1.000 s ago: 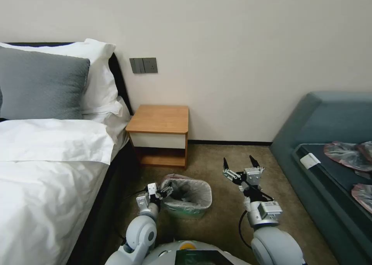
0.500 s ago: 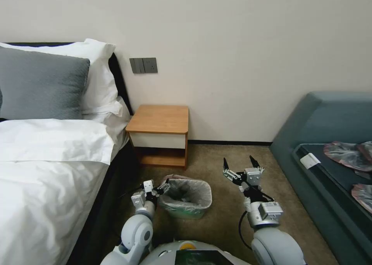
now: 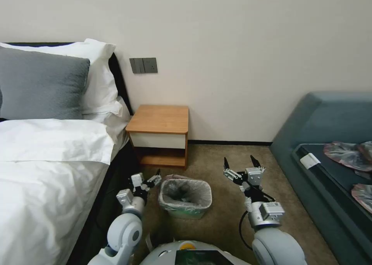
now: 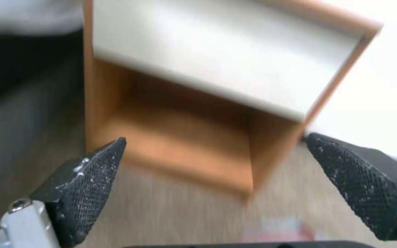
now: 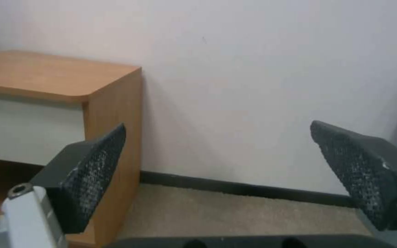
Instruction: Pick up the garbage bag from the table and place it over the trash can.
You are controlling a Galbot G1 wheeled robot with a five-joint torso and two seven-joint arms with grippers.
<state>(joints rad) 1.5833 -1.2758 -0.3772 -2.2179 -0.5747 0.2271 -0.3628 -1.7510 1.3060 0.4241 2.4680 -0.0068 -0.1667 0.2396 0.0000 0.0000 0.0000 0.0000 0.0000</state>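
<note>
The trash can [image 3: 186,213] stands on the carpet in front of the table [image 3: 159,119], a nightstand with a bare orange-brown top. The garbage bag [image 3: 194,187], grey with a pinkish rim, lines the can and folds over its edge. My left gripper [image 3: 149,179] hovers just left of the can, open and holding nothing. In the left wrist view its gripper [image 4: 214,141] faces the table's low shelf [image 4: 184,137]. My right gripper [image 3: 242,166] is raised to the right of the can, open and holding nothing. In the right wrist view that gripper [image 5: 219,127] points at the wall beside the table [image 5: 47,74].
A bed [image 3: 46,160] with white sheets runs along the left, close to my left arm. A blue-grey sofa [image 3: 325,129] at the right carries other plastic bags [image 3: 347,154]. Open carpet [image 3: 221,218] lies between the can and the sofa.
My left gripper has risen, still open, and drawn back a little to the left, away from the can. The right arm has stayed still.
</note>
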